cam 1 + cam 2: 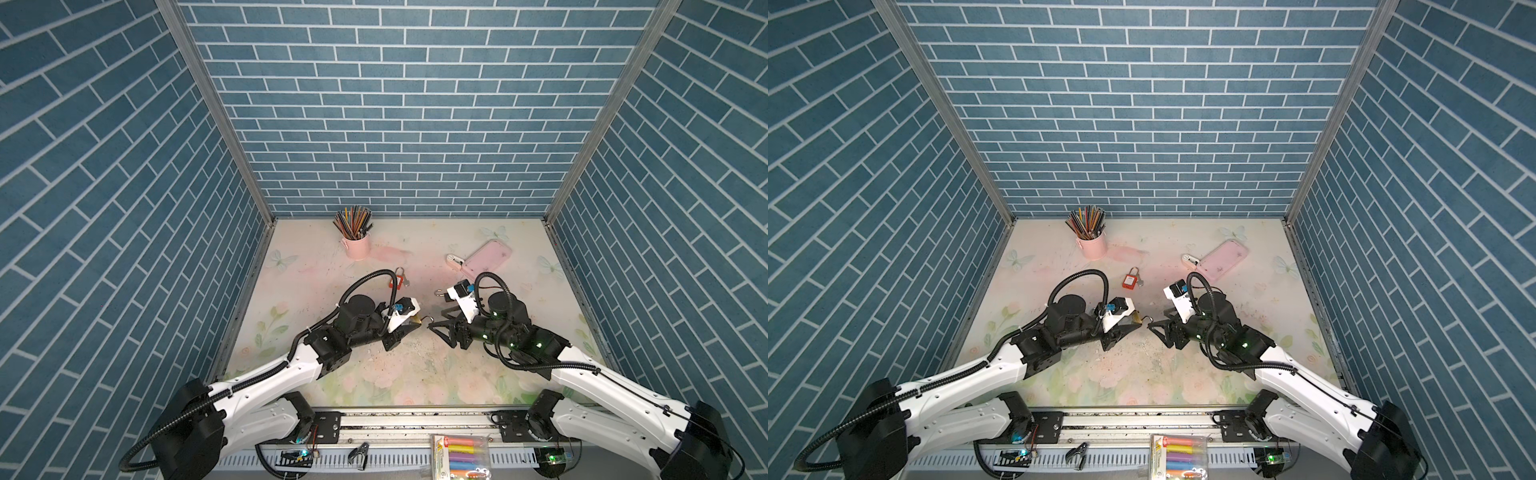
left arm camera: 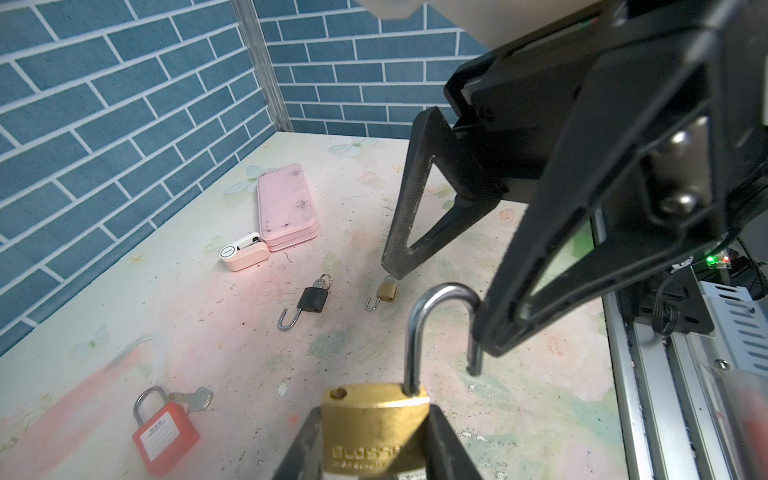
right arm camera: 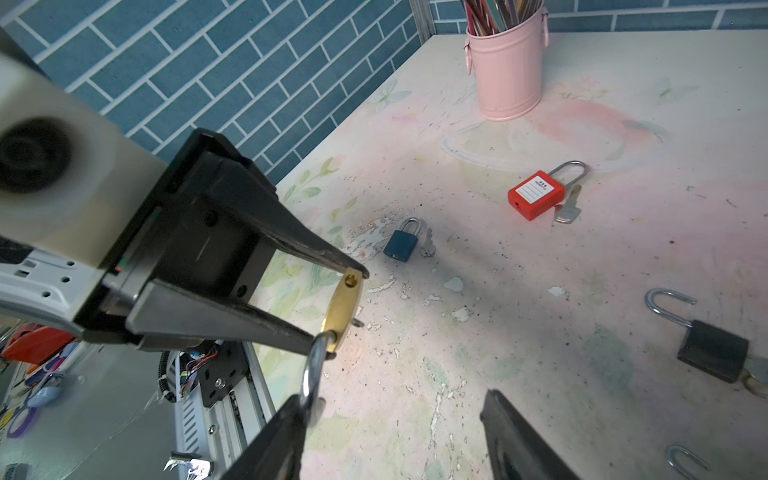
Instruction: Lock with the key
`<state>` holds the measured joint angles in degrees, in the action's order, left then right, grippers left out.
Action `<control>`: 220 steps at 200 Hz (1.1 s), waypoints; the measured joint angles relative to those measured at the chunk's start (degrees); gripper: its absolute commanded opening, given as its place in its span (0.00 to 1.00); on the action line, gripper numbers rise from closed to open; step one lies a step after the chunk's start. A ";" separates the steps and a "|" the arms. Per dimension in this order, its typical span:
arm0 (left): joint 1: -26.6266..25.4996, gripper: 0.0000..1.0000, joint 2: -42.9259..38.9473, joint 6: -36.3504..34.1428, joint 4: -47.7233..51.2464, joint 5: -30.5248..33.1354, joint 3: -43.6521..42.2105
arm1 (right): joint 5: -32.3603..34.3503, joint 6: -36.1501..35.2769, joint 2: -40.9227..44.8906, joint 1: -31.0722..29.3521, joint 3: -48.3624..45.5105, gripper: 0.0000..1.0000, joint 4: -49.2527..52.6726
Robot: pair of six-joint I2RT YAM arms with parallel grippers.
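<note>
Brass padlock: lifted clear of the table near its front middle, between the two arms. Pinched by the body in the left gripper, pressed flat against both narrow sides. Shackle swung open, free leg off to the side of its hole. No key visible in this lock from any view.

Right gripper: spread wide, one finger against the shackle's free leg, the other well apart and touching nothing.

Likely troubles from here: finger sliding off the round, shiny steel while pushing; free leg missing its hole and jamming on the brass top; body twisting or slipping in the left pinch under a sideways push. Also unclear where the matching key lies.

Lying about on the table: red padlock with a key beside it, black padlock and small brass padlock, both open, blue padlock shut. Farther back, pink bucket of pencils and pink case.

Floral tabletop, scuffed, chipped and speckled with dirt. Blue brick-patterned walls on three sides.
</note>
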<state>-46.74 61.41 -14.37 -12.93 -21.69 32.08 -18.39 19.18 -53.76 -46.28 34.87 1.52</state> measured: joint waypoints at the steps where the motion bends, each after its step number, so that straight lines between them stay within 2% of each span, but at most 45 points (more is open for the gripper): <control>1: -0.02 0.00 0.00 0.00 0.00 -0.02 0.00 | 0.04 0.00 -0.02 0.00 0.02 0.66 0.00; 72: -1.03 0.00 -0.02 -0.52 -0.22 -0.17 0.00 | 2.21 0.11 -2.47 2.21 0.26 0.62 -1.44; 117: -1.62 0.00 -0.09 -1.49 -0.61 1.40 -0.07 | 4.35 2.12 1.11 3.23 0.26 0.62 0.33; 170: -4.13 0.00 0.24 -4.59 1.07 8.15 -0.07 | 6.69 11.30 5.25 4.46 2.71 0.58 5.03; 220: -5.88 0.00 0.44 -6.71 2.64 13.16 -0.07 | 1.75 18.34 1.36 4.46 3.96 0.52 4.22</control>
<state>-52.62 61.84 -21.08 -10.28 -8.54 32.01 -16.64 37.52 -52.40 -41.82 38.83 5.74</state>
